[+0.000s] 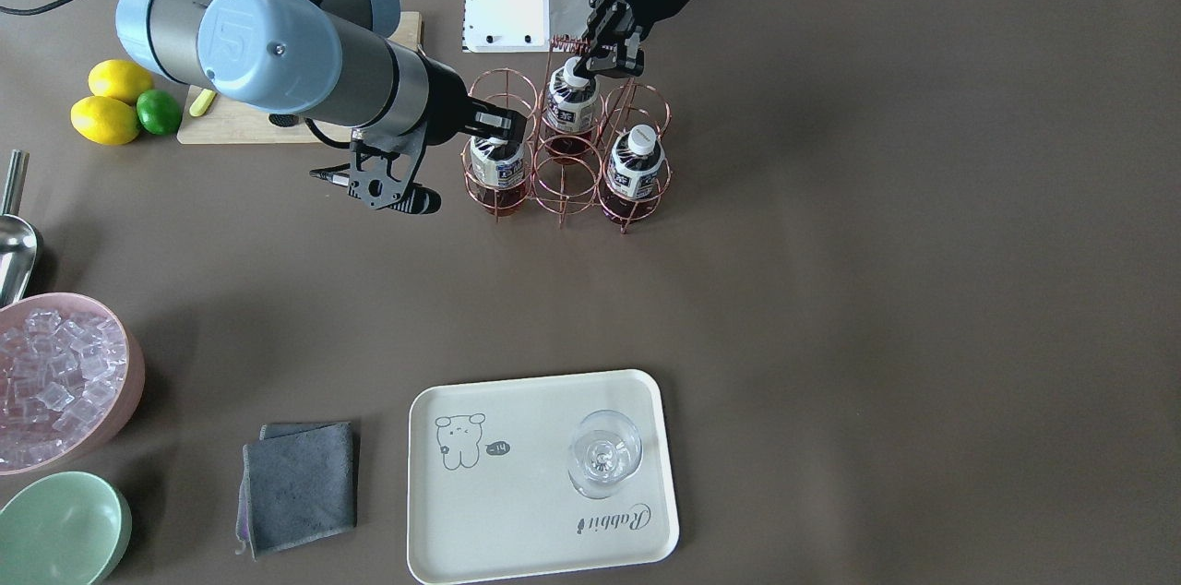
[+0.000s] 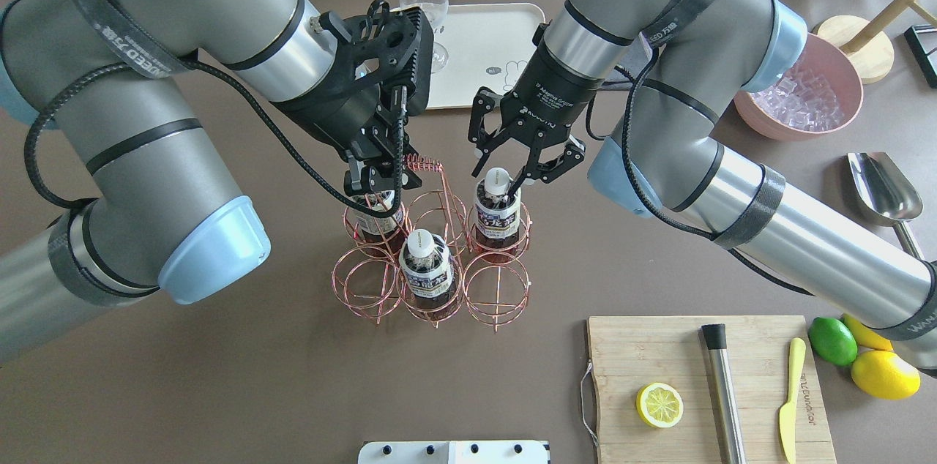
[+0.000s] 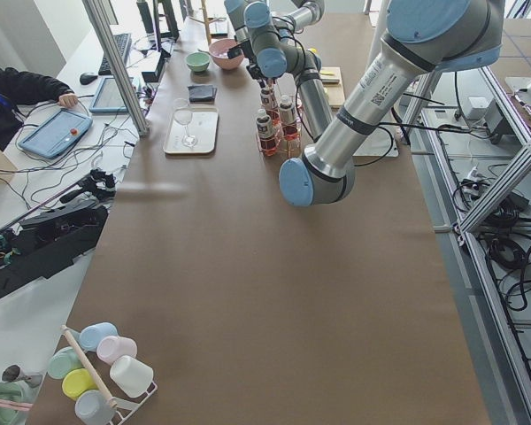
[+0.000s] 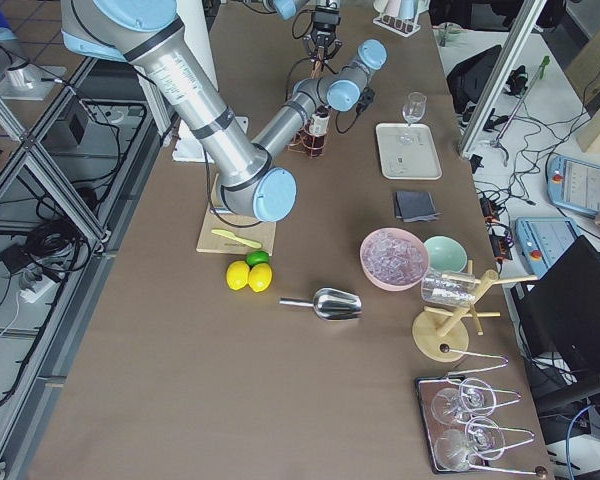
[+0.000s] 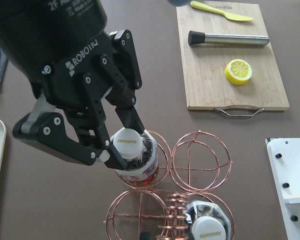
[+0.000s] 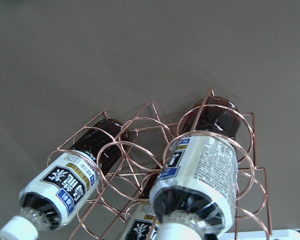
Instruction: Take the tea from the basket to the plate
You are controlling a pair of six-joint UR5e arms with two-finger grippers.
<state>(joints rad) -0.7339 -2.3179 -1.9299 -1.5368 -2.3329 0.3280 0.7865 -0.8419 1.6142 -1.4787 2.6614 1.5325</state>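
Note:
The copper wire basket [image 2: 498, 290] stands mid-table with three tea bottles upright in its cells. My left gripper [image 2: 499, 178] is shut on the white cap and neck of one tea bottle [image 2: 498, 219], which sits in its cell. The left wrist view shows this grip [image 5: 126, 145], and the front view shows it too [image 1: 489, 131]. My right gripper [image 2: 375, 182] hangs over the basket's other end beside the coiled handle [image 2: 422, 165] and looks closed on it. The cream plate [image 1: 517, 511] lies beyond the basket.
A wine glass [image 1: 604, 454] stands on the plate. A grey cloth [image 1: 297, 483], a green bowl [image 1: 60, 530] and a pink bowl of ice [image 2: 798, 94] lie to one side. The cutting board [image 2: 703, 391] holds a lemon half, a muddler and a knife.

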